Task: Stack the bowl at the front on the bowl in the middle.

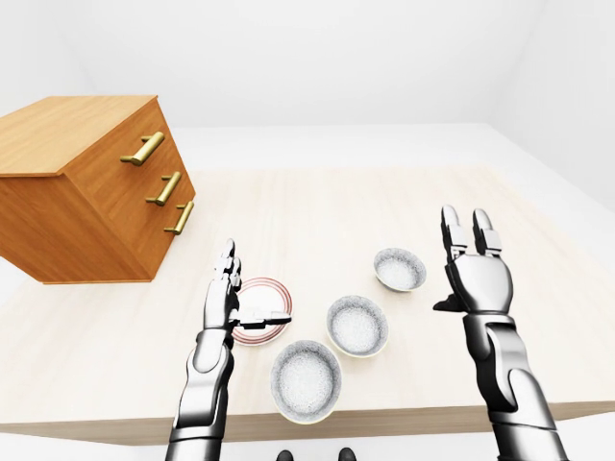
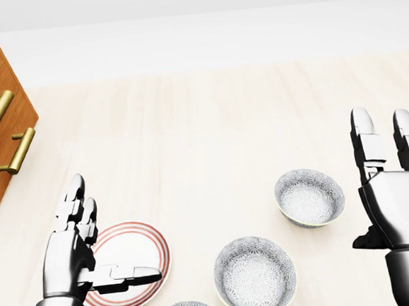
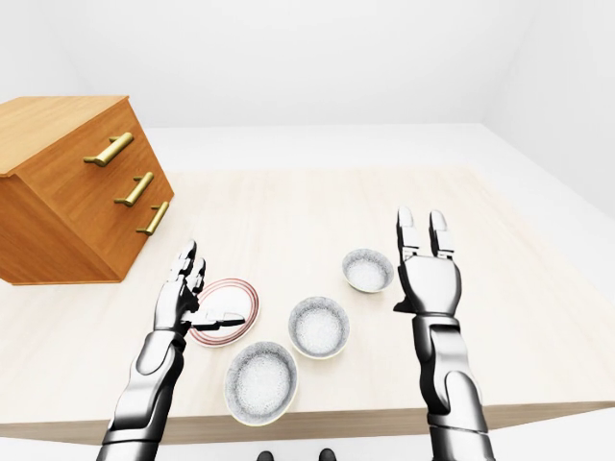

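Three patterned grey-white bowls lie in a diagonal row on the pale wooden table [image 1: 384,202]. The nearest bowl [image 1: 306,380] sits by the table's bottom edge, the middle bowl [image 1: 357,325] up and right of it, the third bowl [image 1: 400,269] further up and right. My left hand [image 1: 231,288] is open, fingers up and thumb out sideways, over a red-rimmed plate [image 1: 261,309] left of the bowls. My right hand [image 1: 473,259] is raised open to the right of the bowls, holding nothing.
A wooden drawer chest [image 1: 91,187] with three brass handles stands on the table at the upper left. The table's bottom edge [image 1: 384,418] runs just below the nearest bowl. White floor and walls surround the table.
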Controlling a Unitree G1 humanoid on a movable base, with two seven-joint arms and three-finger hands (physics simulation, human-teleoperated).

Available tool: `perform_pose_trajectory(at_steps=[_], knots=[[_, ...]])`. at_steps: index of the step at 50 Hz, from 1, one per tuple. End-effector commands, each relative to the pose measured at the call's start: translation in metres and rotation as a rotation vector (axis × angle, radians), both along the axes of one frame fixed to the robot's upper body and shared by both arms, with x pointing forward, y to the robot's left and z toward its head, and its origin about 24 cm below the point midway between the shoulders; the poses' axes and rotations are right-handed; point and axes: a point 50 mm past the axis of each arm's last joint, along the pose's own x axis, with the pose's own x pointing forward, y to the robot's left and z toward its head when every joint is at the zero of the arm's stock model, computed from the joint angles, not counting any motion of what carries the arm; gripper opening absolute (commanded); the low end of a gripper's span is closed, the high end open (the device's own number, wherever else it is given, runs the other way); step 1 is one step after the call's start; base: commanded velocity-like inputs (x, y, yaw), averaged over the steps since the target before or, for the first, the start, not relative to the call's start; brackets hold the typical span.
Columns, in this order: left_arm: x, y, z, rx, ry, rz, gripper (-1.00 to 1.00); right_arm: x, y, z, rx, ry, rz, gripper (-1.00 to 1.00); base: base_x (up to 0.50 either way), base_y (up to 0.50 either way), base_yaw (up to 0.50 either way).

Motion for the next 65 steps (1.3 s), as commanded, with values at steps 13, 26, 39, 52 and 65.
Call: perform_pose_trajectory(at_steps=[13, 26, 39, 52, 65], knots=[[0.000, 0.000, 0.001, 0.000, 0.001, 0.000, 1.00, 0.015, 0.016, -0.036, -0.045, 0.090, 0.049, 1.00, 0.00, 0.00, 0.00], [0.000, -0.001, 0.000, 0.000, 0.002, -0.001, 1.00, 0.020, 0.020, -0.058, -0.110, 0.112, 0.065, 1.00, 0.00, 0.00, 0.00], [0.000, -0.001, -0.001, -0.003, 0.007, -0.004, 1.00, 0.030, 0.026, -0.084, -0.210, 0.165, 0.106, 1.00, 0.00, 0.00, 0.00], [-0.001, -0.002, 0.000, -0.005, 0.010, -0.007, 1.00, 0.043, 0.025, -0.096, -0.312, 0.267, 0.138, 1.00, 0.00, 0.00, 0.00], [-0.001, -0.002, -0.003, -0.004, 0.013, -0.010, 1.00, 0.055, 0.024, -0.094, -0.312, 0.292, 0.132, 1.00, 0.00, 0.00, 0.00]])
